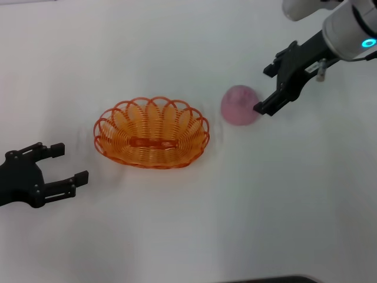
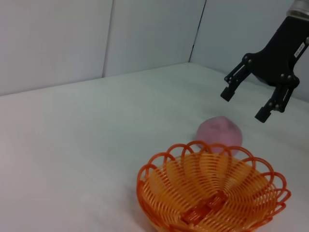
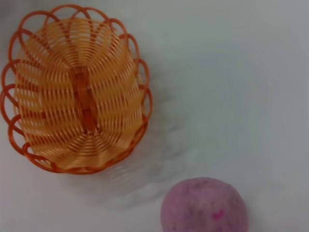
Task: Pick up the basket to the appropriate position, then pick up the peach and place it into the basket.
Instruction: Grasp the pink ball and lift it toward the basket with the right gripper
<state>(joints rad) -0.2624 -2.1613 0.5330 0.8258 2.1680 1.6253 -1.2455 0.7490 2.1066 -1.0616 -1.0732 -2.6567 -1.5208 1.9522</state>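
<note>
The oval orange basket of looped wire-like strands sits upright on the white table roughly in front of the robot, its scalloped rim up and its inside bare, which suggests it has been set where both arms can reach it and where a fruit can be dropped straight in. The round dull-pink matte peach rests on the table just beside the basket on the robot's right, apart from the rim, so it is not yet in place. The right gripper hangs above and slightly beyond the peach, its black jaws spread wide with nothing between them; in the left wrist view it is plainly raised off the fruit, not touching it. That pose reads as the approach to a top-down grasp, the opening kept broad enough to straddle the ball. The right wrist view looks down on peach and basket together, which fits a descent aimed at the fruit. The left gripper rests low near the table on the robot's left, apart from the basket, its jaws released and empty, apparently parked out of the way.
</note>
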